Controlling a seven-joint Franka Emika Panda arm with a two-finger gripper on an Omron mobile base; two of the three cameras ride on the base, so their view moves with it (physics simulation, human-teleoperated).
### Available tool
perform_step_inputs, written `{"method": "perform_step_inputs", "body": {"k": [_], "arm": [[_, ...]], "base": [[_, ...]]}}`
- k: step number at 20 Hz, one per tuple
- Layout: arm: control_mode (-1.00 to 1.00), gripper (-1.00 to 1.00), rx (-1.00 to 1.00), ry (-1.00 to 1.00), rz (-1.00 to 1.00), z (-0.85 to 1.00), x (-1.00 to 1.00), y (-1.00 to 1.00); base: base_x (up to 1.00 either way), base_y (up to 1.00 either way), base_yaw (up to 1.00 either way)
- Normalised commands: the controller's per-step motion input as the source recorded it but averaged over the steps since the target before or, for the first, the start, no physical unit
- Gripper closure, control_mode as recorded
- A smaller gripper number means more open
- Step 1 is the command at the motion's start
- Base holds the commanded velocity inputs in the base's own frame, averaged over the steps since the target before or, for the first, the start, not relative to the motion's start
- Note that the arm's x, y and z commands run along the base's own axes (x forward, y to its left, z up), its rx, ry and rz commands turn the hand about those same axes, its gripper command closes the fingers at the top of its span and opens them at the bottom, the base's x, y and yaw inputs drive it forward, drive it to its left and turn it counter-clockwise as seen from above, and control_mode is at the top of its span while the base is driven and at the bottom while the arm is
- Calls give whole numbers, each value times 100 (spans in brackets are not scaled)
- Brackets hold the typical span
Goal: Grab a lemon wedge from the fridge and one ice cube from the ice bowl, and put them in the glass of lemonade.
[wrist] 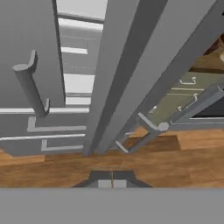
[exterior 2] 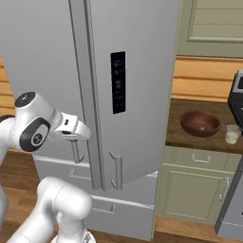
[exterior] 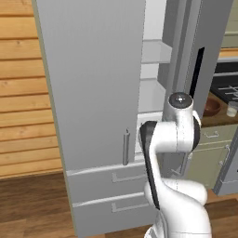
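Tool (wrist: 112,183) tips are pressing together, holding nothing, facing the tall grey fridge (exterior: 93,93), whose right door is standing partly open. Dark wooden ice bowl (exterior 2: 200,123) and clear lemonade glass (exterior 2: 232,134) are waiting on the surface's front edge; fetching both ingredients seems not yet done.

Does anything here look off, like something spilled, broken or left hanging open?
Nothing looks spilled or broken. The one thing that stands out is the fridge: its right door is swung partly open, showing white shelves inside. The ice bowl and the glass of lemonade stand upright on the counter.
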Motion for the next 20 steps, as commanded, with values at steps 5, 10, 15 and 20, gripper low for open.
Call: {"method": "perform_step_inputs", "body": {"k": [5, 10, 15, 20], "arm": [[-100, -100, -46, 27, -6, 36, 37, 95], [-100, -100, -61, 7, 1, 17, 61, 76], [-100, -100, -52, 7, 6, 0, 71, 16], [-100, -100, -27, 9, 0, 0, 34, -22]], "base": [[0, 0, 0], [0, 0, 0], [0, 0, 0], [0, 0, 0]]}}
